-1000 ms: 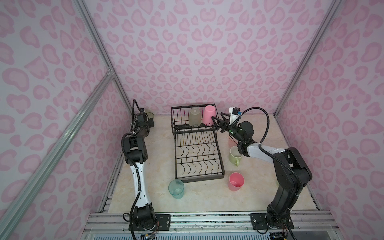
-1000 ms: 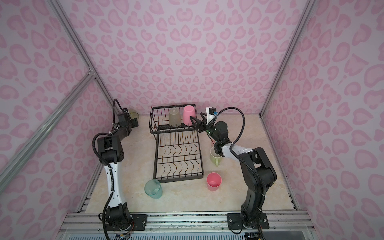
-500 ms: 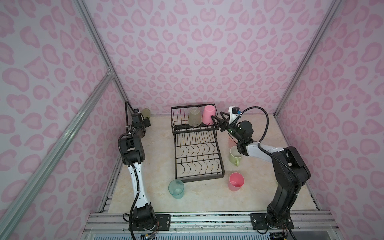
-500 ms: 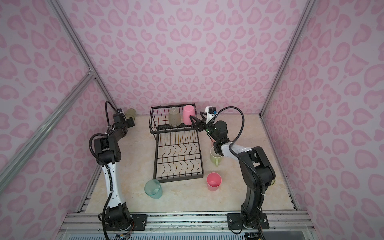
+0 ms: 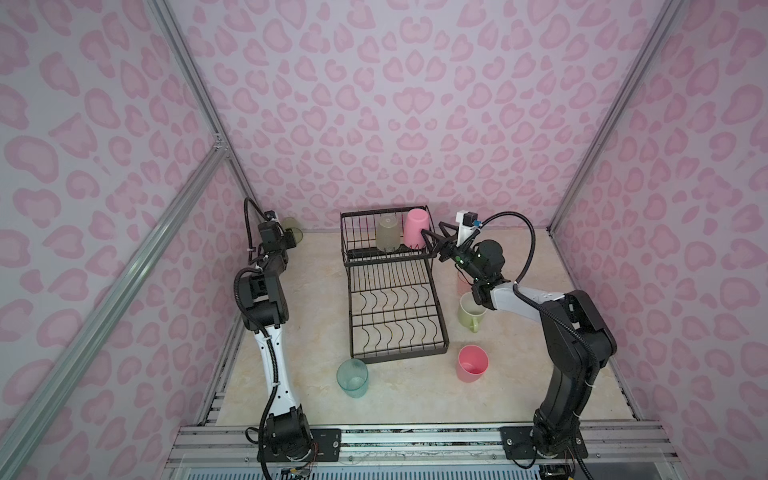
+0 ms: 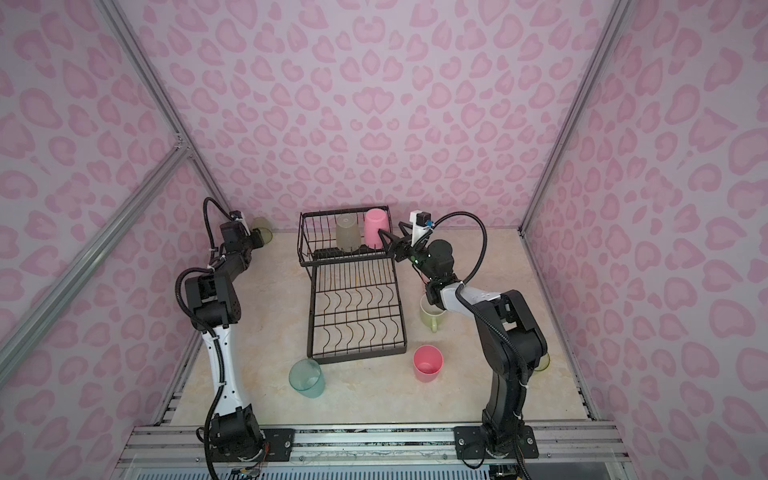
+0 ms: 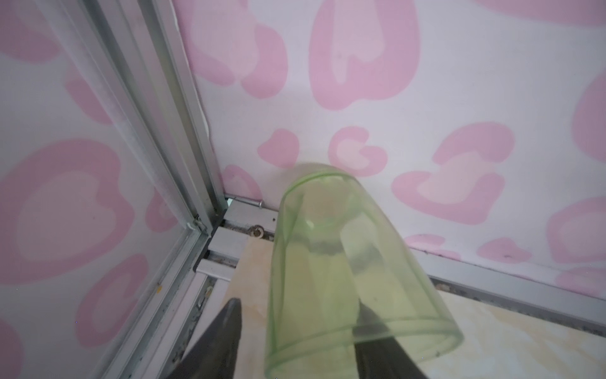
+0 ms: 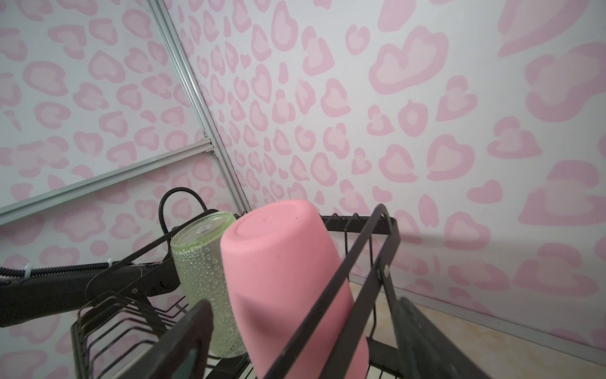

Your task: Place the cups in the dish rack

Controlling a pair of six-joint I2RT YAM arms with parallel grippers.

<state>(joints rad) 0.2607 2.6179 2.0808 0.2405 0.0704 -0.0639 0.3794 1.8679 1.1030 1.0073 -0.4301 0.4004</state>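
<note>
My left gripper (image 5: 287, 240) is in the far left corner with its jaws around a translucent yellow-green cup (image 7: 328, 262). One finger (image 7: 226, 328) stands a little off the cup and the other shows through it. My right gripper (image 5: 435, 235) is open at the right end of the dish rack's (image 5: 399, 356) raised basket. It straddles the basket wires and an upturned pink cup (image 8: 282, 279) without touching the cup. A frosted grey-olive cup (image 5: 387, 232) stands upturned beside the pink one.
On the table stand a teal cup (image 5: 352, 378), a pink cup (image 5: 472, 362) and a pale green mug (image 5: 471, 311). A pink-orange cup (image 5: 462, 282) sits half hidden under the right arm. Another yellow-green cup (image 6: 542, 363) peeks out behind the right arm's base.
The left gripper's jaws have narrowed around the yellow-green cup in the corner. The right arm has not moved.
</note>
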